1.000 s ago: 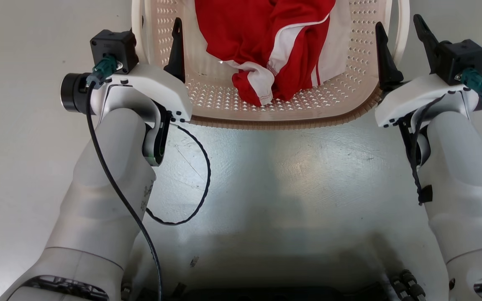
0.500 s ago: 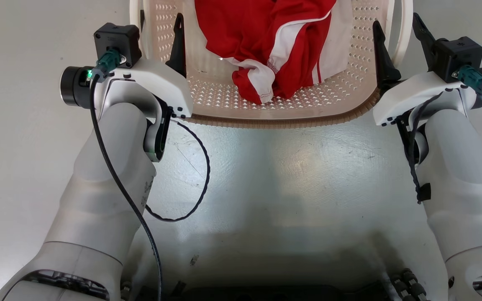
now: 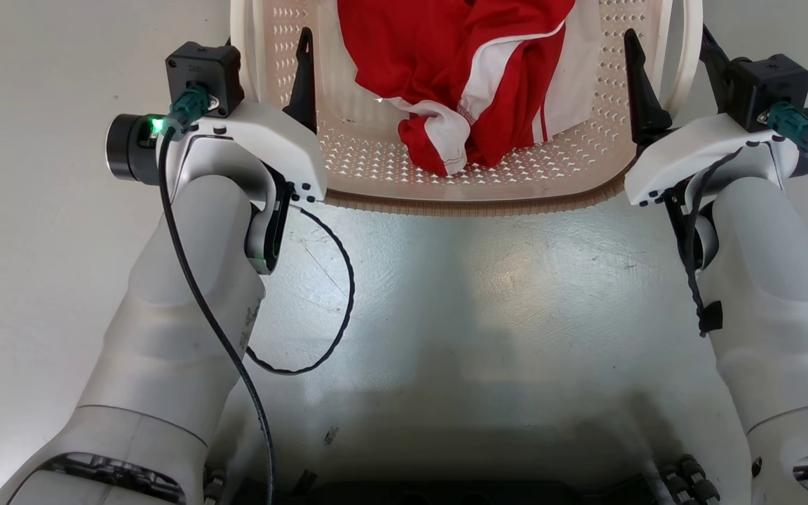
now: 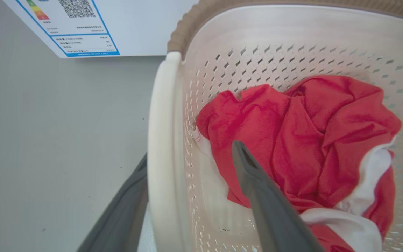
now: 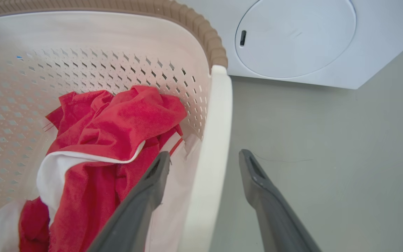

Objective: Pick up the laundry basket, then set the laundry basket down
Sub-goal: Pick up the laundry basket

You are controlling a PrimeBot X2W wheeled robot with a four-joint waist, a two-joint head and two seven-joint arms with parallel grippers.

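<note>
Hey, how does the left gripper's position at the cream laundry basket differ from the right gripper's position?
The left gripper straddles the left white handle of the cream-white perforated plastic laundry basket; the right gripper straddles the right handle. The left's outer finger sits partly hidden behind its handle; the right's outer finger stands clear, floor showing between. Both are open, one finger inside the basket.

The laundry basket is creamy white with rows of little holes and a brown ribbed rim. Inside the basket lies a bright red cloth with white bands. The floor around the basket is pale grey. Past the basket stands a white washing machine with a blue-edged sticker. The left claw and right claw by the basket have dark grey fingers.
</note>
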